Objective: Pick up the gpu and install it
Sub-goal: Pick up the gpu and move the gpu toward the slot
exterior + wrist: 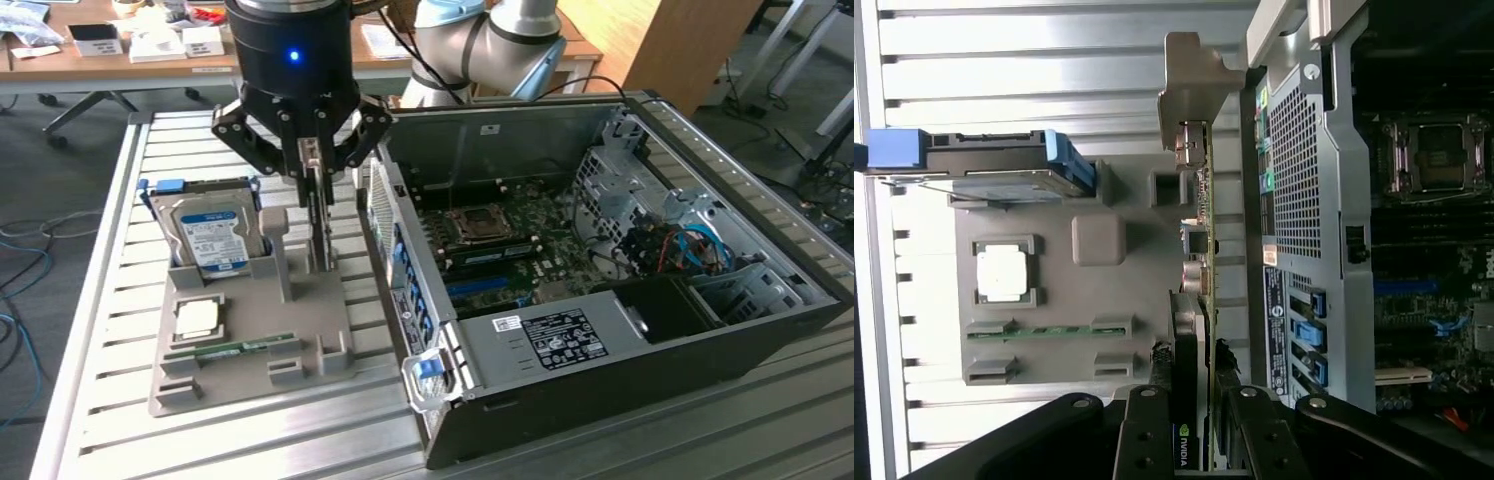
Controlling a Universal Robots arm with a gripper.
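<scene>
Fig. | pincer (315, 190): clenched on flat green circuit-board gpu (1201, 200) with silver end bracket | position: card edge-on between the jaws, grey plastic holder (227, 385) directly beneath | technique: probably best drawn straight upward, kept vertical, clear of open black computer case (641, 370) alongside

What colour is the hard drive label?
The label is blue and white, best seen in the exterior view.

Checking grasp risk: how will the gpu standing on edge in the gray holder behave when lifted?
The gpu is a thin bare board, so probably stiff but fragile. Its metal bracket and black cooler likely make it unevenly weighted, apt to tilt.
</scene>
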